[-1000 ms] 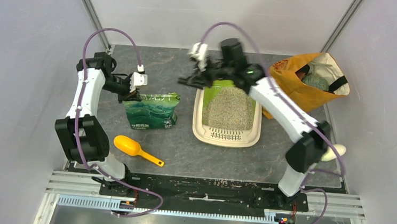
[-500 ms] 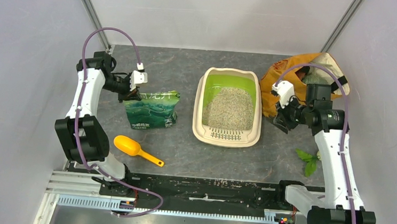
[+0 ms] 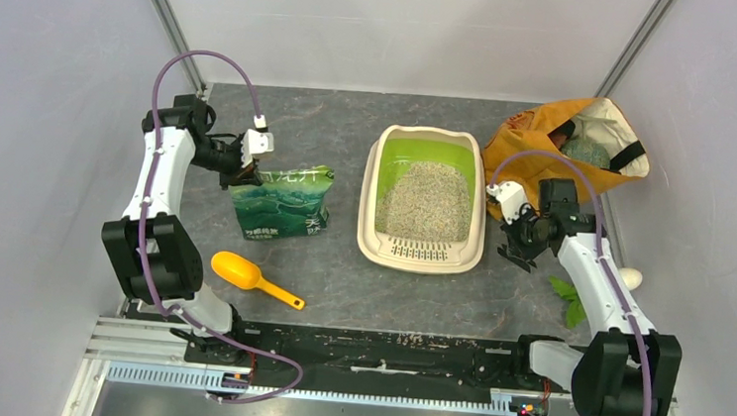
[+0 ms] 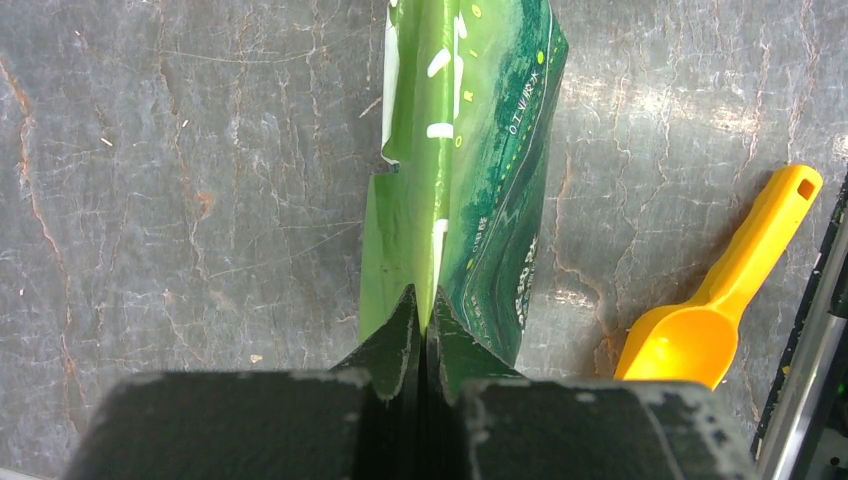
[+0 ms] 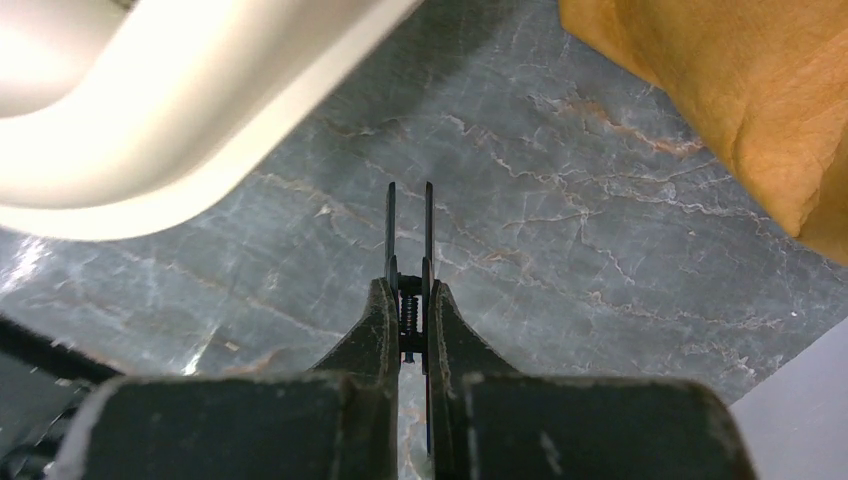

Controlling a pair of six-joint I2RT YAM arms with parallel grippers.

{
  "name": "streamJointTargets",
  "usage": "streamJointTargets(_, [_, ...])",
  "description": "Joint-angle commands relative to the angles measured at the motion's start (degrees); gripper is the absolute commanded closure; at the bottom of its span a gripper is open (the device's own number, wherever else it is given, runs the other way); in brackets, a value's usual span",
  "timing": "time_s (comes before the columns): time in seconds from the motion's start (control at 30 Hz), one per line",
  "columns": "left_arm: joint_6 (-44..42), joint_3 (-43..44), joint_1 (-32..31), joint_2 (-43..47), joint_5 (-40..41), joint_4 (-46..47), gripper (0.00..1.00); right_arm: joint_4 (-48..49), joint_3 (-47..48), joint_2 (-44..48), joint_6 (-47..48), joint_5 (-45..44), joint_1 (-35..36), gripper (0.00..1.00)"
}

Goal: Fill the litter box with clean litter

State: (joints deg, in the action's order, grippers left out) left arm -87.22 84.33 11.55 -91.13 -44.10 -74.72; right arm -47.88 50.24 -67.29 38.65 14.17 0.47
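The litter box [image 3: 372, 243], with beige rim, lime-green inside and a slotted grate at its near end, sits mid-table with pale sandy clean litter [image 3: 428, 201] heaped in it. My left gripper [image 3: 244, 170] is shut on the top edge of the green printed bag [image 3: 280, 206], which stands upright left of the box; the wrist view shows the jaws [image 4: 428, 320] pinching the bag's folded top [image 4: 480, 150]. My right gripper [image 3: 520, 248] is low beside the box's right near corner, shut [image 5: 408, 300] on a small black spring clip [image 5: 408, 230]. The box's rim [image 5: 180, 130] shows at upper left there.
A yellow scoop [image 3: 250, 276] lies on the table in front of the green bag and also shows in the left wrist view [image 4: 720, 310]. An orange fabric bag [image 3: 548, 148] sits at the back right [image 5: 730, 90]. A green leafy item [image 3: 568, 295] and a white object [image 3: 627, 278] lie at the right edge.
My right arm swung from over the far end of the litter box to its right side and came down low by the box's near right corner. The left arm and bag have not moved.
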Motion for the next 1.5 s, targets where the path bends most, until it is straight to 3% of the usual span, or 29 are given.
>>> streamJointTargets(0.0, [1.2, -0.4, 0.3, 1.6, -3.9, 1.7, 0.98, 14.8, -5.1, -0.6, 1.0, -2.9, -0.1, 0.86])
streamJointTargets(0.23, [1.3, -1.2, 0.3, 2.6, -3.9, 2.9, 0.98, 17.9, -7.2, -6.0, 3.7, -2.4, -0.1, 0.76])
streamJointTargets(0.27, [1.1, -1.3, 0.3, 2.7, -3.6, 2.9, 0.98, 17.3, -6.6, -6.9, 3.7, -2.2, -0.1, 0.71])
streamJointTargets(0.33, [0.7, -1.6, 0.3, 3.0, -3.2, 2.9, 0.98, 14.6, -4.9, -8.1, 3.6, -1.7, -0.1, 0.40])
streamJointTargets(0.37, [0.4, -1.9, 0.3, 3.1, -3.1, 2.9, 0.98, 13.1, -4.2, -8.1, 3.6, -1.3, -0.1, 0.33])
streamJointTargets(0.4, [0.2, -2.2, 0.3, 3.4, -3.2, 2.9, 0.98, 11.7, -3.5, -7.6, 3.5, -0.8, -0.1, 0.26])
streamJointTargets(0.53, [-0.6, -3.2, 0.3, 4.5, -3.6, 3.4, 0.98, 4.6, 0.5, -2.7, 2.8, 4.4, -0.1, 0.15])
streamJointTargets(0.7, [1.6, -6.5, 0.3, 7.7, -4.6, 10.3, 0.98, -7.5, 14.1, -1.6, -2.4, 18.3, -0.1, 0.12])
streamJointTargets(0.8, [2.1, -12.2, 0.3, 12.4, -4.6, 18.7, 0.98, -8.0, 23.1, -5.6, -10.7, 25.3, 2.9, 0.15])
streamJointTargets(1.0, [-8.2, -29.0, 0.2, 23.8, -4.3, 32.3, 0.98, 2.1, 36.1, -18.9, -25.2, 30.7, 16.9, 0.18])
streamJointTargets(1.2, [-12.2, -42.6, 0.2, 31.8, -4.3, 49.6, 0.98, 10.8, 52.0, -36.6, -37.1, 34.8, 26.3, 0.18])
streamJointTargets(1.37, [-13.8, -45.9, 0.2, 34.2, -4.8, 54.5, 0.98, 18.0, 61.6, -47.0, -43.0, 34.6, 32.2, 0.05])
streamJointTargets(1.47, [-16.4, -48.9, 0.2, 36.5, -6.2, 58.5, 0.98, 19.3, 65.6, -51.5, -42.7, 34.4, 34.1, 0.03])
